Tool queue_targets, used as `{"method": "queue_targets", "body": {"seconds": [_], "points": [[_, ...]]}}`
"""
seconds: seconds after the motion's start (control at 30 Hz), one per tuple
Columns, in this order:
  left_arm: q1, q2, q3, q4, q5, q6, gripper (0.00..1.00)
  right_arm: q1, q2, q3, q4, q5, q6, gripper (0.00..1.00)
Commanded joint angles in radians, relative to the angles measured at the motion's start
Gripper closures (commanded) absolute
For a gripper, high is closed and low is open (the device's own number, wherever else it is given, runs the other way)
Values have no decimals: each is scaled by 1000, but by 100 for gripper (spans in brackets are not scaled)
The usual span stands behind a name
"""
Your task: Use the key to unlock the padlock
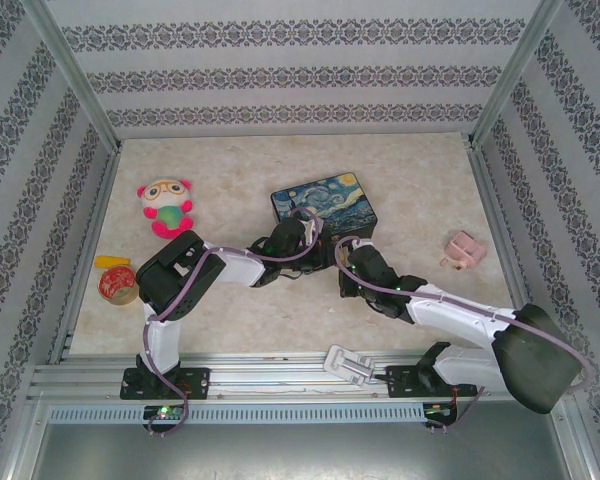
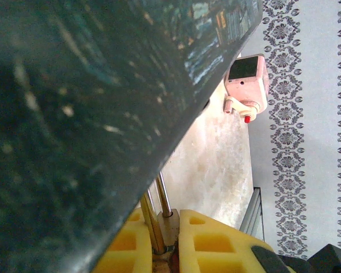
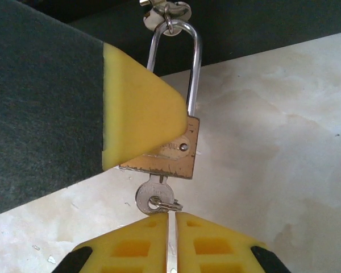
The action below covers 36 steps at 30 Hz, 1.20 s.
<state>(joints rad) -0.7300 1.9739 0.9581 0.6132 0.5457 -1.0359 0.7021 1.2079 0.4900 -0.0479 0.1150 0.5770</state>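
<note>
Pins the padlock (image 3: 169, 152), hung by its shackle (image 3: 194, 74) from the front of the tin box (image 1: 325, 200), in clenched left jaws; has the key (image 3: 150, 194) already seated underneath, with right jaws shut below, hold on it unclear; seemingly leaves the turn and shackle release undone.

We see the padlock (image 3: 170, 153) as dull brass metal, scuffed and scratched, its shackle (image 3: 194, 74) bright polished steel, and the key (image 3: 152, 196) a silvery, slightly worn metal. The yellow pads (image 3: 136, 108) look like matt moulded plastic. The tin box (image 1: 325, 203) carries glossy paint; the table (image 3: 284, 142) is smooth, marbled, softly shiny.
</note>
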Motion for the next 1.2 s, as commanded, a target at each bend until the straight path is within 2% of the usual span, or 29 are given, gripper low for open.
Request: {"method": "queue_targets", "body": {"seconds": [0.0, 0.3, 0.53, 0.93, 1.03, 1.17], "points": [[0, 40, 0, -29, 114, -95, 100, -18, 27, 31, 44, 3, 16, 88], [-6, 41, -3, -27, 125, -96, 100, -61, 39, 44, 71, 0, 3, 92], [-8, 38, -4, -26, 116, -99, 100, -73, 43, 48, 75, -25, -33, 92], [-8, 42, -1, -32, 95, -107, 100, -24, -119, 52, -87, 84, -160, 81], [-8, 46, -3, -20, 100, -114, 100, -2, -126, 61, -111, 119, -178, 76], [-8, 48, -5, -9, 102, -122, 100, 39, -86, 94, -144, 170, -198, 75]]}}
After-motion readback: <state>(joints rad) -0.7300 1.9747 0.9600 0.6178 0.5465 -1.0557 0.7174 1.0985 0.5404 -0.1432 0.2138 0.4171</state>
